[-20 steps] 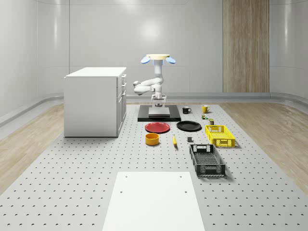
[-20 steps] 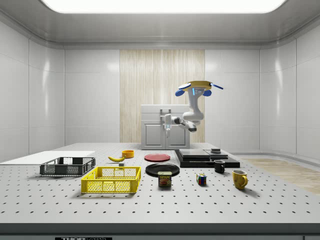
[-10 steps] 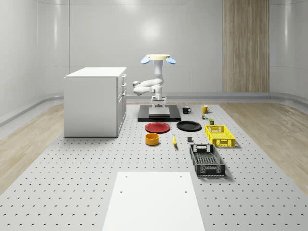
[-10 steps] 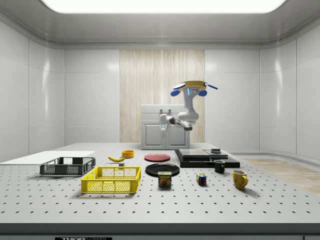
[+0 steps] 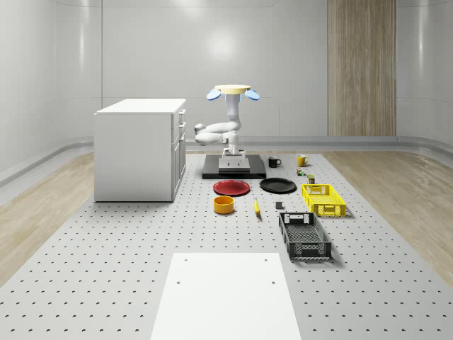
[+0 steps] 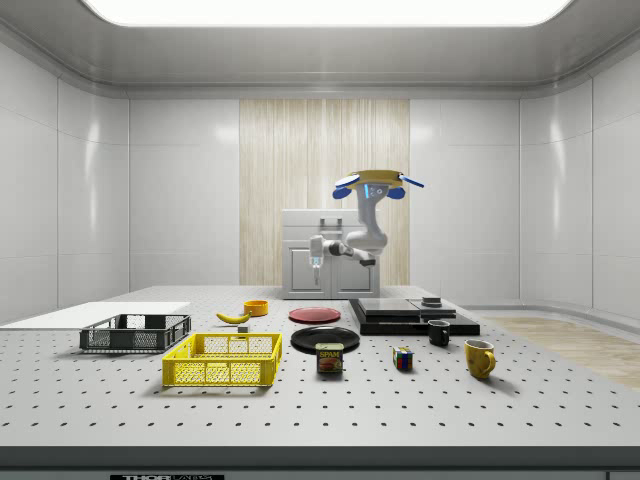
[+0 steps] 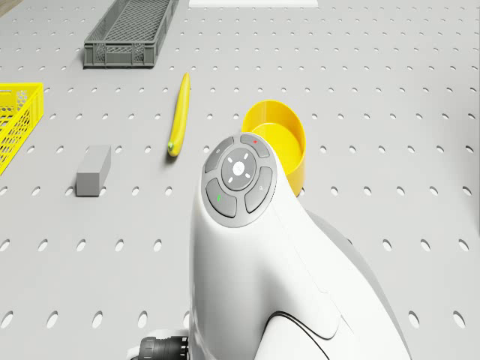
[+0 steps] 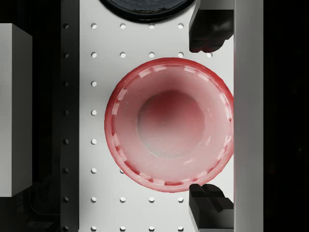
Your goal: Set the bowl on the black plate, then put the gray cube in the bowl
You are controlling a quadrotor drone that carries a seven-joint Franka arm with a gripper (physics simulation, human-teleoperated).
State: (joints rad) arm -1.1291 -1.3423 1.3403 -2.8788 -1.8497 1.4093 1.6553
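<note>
The drone (image 5: 233,90) hovers high above the far part of the table (image 5: 106,269), roughly over the near edge of the black pad (image 5: 234,171), with the arm (image 5: 216,132) folded down beneath it. In the side view the gripper (image 6: 315,262) hangs in the air above the red plate (image 6: 314,314), well clear of it. The wrist view looks straight down on the red plate (image 8: 170,121), with the two fingertips (image 8: 209,30) set wide apart on either side of it, holding nothing. The black plate (image 5: 277,185) lies just beside the red plate (image 5: 231,187), toward the whole-scene view's right, near the pad's front edge; its rim also shows in the wrist view (image 8: 145,9). The bowl (image 5: 224,205) is yellow and stands upright on the table in front of the red plate, toward the table's middle, apart from both plates. In the drone view the bowl (image 7: 276,139) sits just past the arm's wrist (image 7: 240,180), with the banana (image 7: 179,115) beside it and the gray cube (image 7: 94,170) lying on the table beyond the banana. The yellow basket (image 5: 323,199) and the gray crate (image 5: 304,236) stand along the table's right side in the whole-scene view.
</note>
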